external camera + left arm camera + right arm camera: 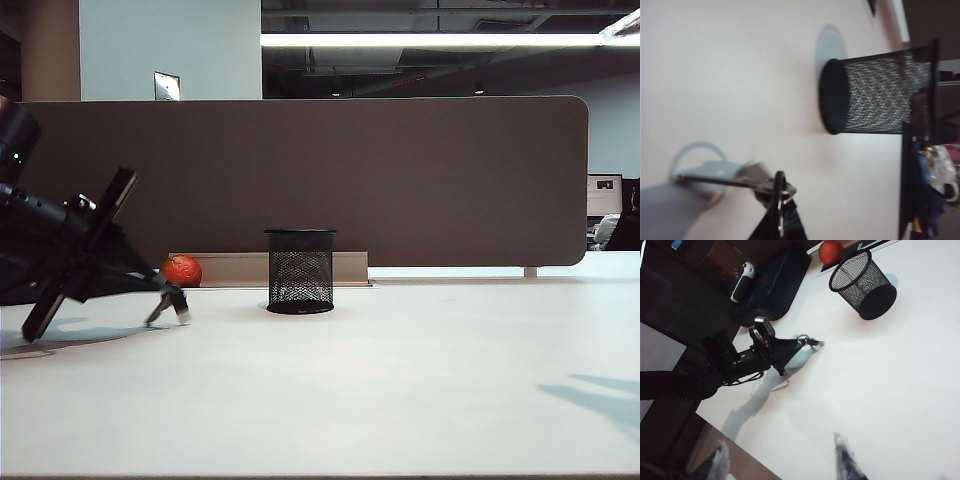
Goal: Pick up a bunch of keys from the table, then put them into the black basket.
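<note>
Nearest the exterior camera was bare white surface (400, 400), with a faint shadow at its right edge. Landmark: black basket (300, 271), upright near the brown partition panel (400, 180), resting on the surface.

Left claw (168, 303) sat left of the basket, well short of it, angled down toward the surface. Jaws were clamped tight on the bunch of keys (170, 308). Left wrist view showed the same: claw (778, 200) pinched on the black loop ring, keys (747, 179) sticking out sideways just above the surface, their shadow right beneath. Keys were apart from the basket (875, 95), not over its rim. Can't tell from these views whether the key tips touched the surface.

Red-orange ball (182, 270) sat left of the basket, against the partition base, behind the left claw.

Right wrist view looked across at the left arm: left claw (807, 342) with keys (812, 342) at its tip, basket (862, 285) farther off, ball (831, 251) just beyond the basket, dark blue box (772, 285) on the surface near its edge with a white-and-black controller (741, 280) on top.

Right claw (847, 460) only showed as one blurred dark fingertip, well away from the basket; jaws part open, nothing in them.
</note>
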Tool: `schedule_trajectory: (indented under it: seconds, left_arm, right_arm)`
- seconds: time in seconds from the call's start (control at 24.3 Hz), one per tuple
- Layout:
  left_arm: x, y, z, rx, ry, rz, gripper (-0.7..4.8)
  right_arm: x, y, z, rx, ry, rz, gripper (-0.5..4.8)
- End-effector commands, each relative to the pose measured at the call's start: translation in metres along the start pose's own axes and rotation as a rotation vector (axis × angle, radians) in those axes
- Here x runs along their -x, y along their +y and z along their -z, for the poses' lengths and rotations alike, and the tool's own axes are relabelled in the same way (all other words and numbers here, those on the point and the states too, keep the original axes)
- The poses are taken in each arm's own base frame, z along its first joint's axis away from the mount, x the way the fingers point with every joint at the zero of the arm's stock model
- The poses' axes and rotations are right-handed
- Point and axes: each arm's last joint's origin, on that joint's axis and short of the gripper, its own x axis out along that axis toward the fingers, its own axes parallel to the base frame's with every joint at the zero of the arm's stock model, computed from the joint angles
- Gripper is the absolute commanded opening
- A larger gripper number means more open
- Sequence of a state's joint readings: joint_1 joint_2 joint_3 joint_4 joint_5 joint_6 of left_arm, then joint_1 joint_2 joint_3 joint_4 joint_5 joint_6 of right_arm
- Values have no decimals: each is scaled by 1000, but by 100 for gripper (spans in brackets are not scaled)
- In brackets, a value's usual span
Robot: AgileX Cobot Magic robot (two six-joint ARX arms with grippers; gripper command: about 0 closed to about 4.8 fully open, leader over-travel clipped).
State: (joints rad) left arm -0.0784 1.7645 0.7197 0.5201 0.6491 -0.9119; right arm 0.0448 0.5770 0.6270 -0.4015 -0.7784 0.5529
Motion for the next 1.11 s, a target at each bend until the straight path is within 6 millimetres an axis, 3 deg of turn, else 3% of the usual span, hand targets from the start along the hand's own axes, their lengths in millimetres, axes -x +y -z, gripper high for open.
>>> schedule_trajectory:
  seconds: [0.04, 0.41, 0.62, 0.74, 0.82, 1.11]
  left_arm:
    - [1, -11, -6, -32, -28, 90, -6]
    - [10, -45, -20, -139, -107, 411, -6]
    - [12, -60, -28, -135, -100, 492, -6]
    - [11, -76, -37, -185, -88, 540, -6]
    - [9, -106, -51, -261, -101, 601, -6]
    - [2, -142, -72, -465, -122, 570, -6]
  right_arm:
    - [1, 2, -2, 16, -11, -5, 274]
    - [1, 2, -2, 20, -24, 9, 274]
    - [1, 2, -2, 21, -25, 8, 274]
    - [1, 2, -2, 21, -25, 9, 274]
    - [1, 2, -2, 21, -25, 9, 274]
    - [1, 4, -6, 57, -59, -3, 274]
